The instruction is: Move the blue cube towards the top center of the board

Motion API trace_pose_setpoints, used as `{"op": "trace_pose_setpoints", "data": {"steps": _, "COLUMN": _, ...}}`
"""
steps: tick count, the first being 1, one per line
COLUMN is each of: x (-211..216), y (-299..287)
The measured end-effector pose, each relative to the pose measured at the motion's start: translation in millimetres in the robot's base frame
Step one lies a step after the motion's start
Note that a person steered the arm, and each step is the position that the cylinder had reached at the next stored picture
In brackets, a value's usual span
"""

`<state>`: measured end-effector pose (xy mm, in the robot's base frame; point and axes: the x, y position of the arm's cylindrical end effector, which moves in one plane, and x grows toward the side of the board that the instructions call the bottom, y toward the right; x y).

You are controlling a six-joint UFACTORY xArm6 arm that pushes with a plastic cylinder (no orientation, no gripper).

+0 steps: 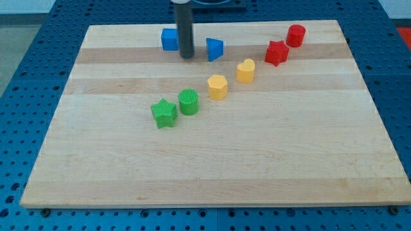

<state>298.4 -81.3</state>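
The blue cube (169, 39) sits near the top edge of the wooden board (212, 173), a little to the view's left of the board's top centre. Just beside the cube on the view's right stands my tip (187, 56), the lower end of a straight dark rod that comes down upright from the view's top edge. The tip rests on the board slightly below the level of the cube's lower right corner; whether it touches the cube cannot be told, since the rod overlaps the cube's right edge. The rod has no claw, so there is nothing to open or close, and it has hold of nothing.

On the far side of the rod from the cube, near it, lies a blue wedge-like block (214, 49). Further from the cube toward the view's right are a red star (277, 52) and, above that, a red cylinder (295, 35), the two close together. Below and to the right of the cube, two yellow blocks lie on a diagonal: a yellow heart-like block (245, 70) and a yellow hexagon-like block (218, 86). Below the cube, well apart from it, a green cylinder (189, 102) touches or almost touches a green star (164, 113).

No brand, label or writing can be read on the blocks, the board or the rod. The board lies on a blue surface (26, 77).
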Motion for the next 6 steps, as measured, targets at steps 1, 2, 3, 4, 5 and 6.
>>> {"op": "trace_pose_setpoints", "data": {"steps": 1, "x": -4, "y": -37}}
{"op": "trace_pose_setpoints", "data": {"steps": 2, "x": -36, "y": -53}}
{"op": "trace_pose_setpoints", "data": {"steps": 3, "x": -54, "y": -57}}
{"op": "trace_pose_setpoints", "data": {"steps": 4, "x": -55, "y": -54}}
{"op": "trace_pose_setpoints", "data": {"steps": 5, "x": -48, "y": -23}}
{"op": "trace_pose_setpoints", "data": {"steps": 6, "x": -52, "y": 2}}
